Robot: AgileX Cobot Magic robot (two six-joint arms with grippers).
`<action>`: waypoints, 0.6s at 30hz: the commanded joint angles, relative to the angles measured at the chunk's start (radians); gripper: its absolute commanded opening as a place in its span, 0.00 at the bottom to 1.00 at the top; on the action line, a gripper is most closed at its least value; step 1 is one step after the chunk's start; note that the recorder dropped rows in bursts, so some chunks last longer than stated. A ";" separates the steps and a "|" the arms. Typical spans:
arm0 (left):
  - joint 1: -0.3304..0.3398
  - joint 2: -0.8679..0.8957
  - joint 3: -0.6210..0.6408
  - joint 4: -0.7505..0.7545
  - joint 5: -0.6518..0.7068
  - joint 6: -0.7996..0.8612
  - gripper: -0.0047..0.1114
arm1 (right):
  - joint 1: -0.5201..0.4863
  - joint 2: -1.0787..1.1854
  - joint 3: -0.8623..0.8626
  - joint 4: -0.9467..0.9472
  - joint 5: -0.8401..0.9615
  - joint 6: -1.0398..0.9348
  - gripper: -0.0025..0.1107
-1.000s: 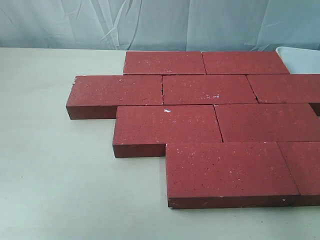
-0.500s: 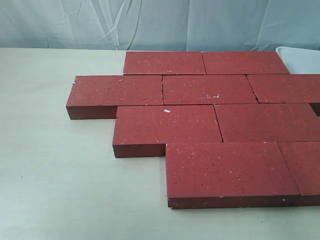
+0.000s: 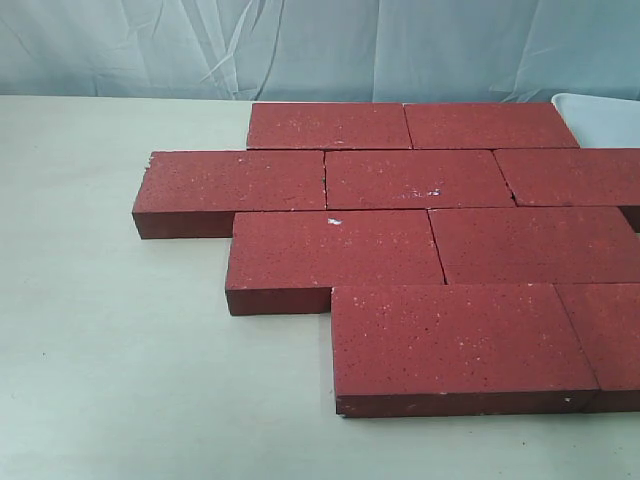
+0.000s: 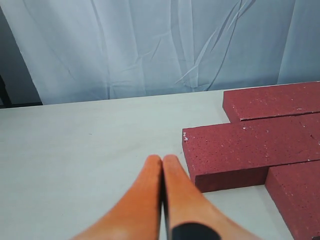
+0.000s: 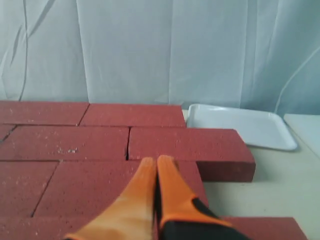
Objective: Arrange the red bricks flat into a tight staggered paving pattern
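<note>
Several dark red bricks (image 3: pixel 420 240) lie flat on the pale table in four staggered rows, edges close together. Neither gripper shows in the exterior view. In the left wrist view my left gripper (image 4: pixel 162 160) is shut with nothing in it, its orange fingers (image 4: pixel 145 200) over bare table just beside the end of a brick (image 4: pixel 250 147). In the right wrist view my right gripper (image 5: pixel 156 162) is shut and empty above the top face of a brick (image 5: pixel 100 182) near the paving's right side.
A white tray (image 5: pixel 240 126) rests on the table at the back right, touching or nearly touching the bricks (image 3: pixel 600 115). A pale blue curtain (image 3: pixel 320 45) hangs behind the table. Bare table (image 3: pixel 100 350) spreads left of and in front of the bricks.
</note>
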 commanded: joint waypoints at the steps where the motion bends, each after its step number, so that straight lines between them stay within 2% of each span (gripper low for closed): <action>1: -0.004 -0.008 0.005 -0.002 -0.008 -0.005 0.04 | -0.005 -0.007 0.082 0.000 -0.037 0.001 0.01; 18: -0.004 -0.008 0.005 -0.002 -0.008 -0.005 0.04 | -0.005 -0.007 0.135 0.045 -0.016 0.001 0.01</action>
